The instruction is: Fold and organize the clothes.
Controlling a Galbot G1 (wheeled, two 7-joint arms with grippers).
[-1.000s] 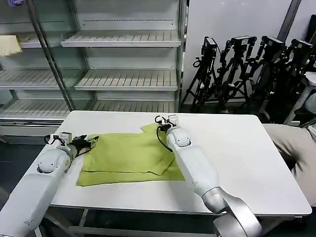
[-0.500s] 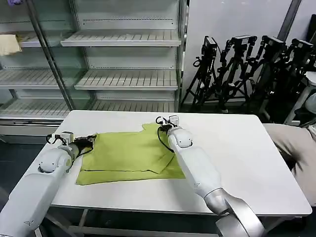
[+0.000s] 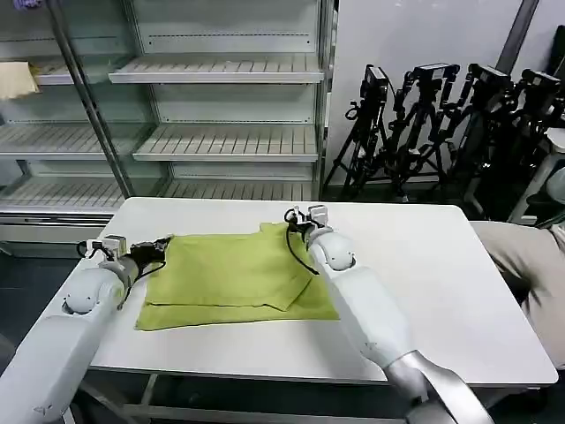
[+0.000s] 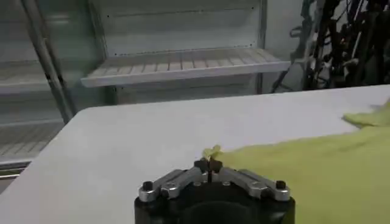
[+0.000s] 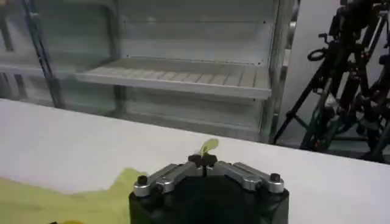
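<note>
The left gripper (image 4: pixel 209 162) pinches the lime T-shirt (image 3: pixel 234 278) at its far left corner, while the right gripper (image 5: pixel 206 159) pinches the far right edge. The shirt lies partly folded across the white table (image 3: pixel 441 291), before metal shelves (image 3: pixel 221 71).

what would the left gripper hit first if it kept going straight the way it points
Apart from the T-shirt corner the left gripper already pinches, probably just bare table ahead, then its far edge; the shelving stands beyond, though depth is hard to judge.
</note>
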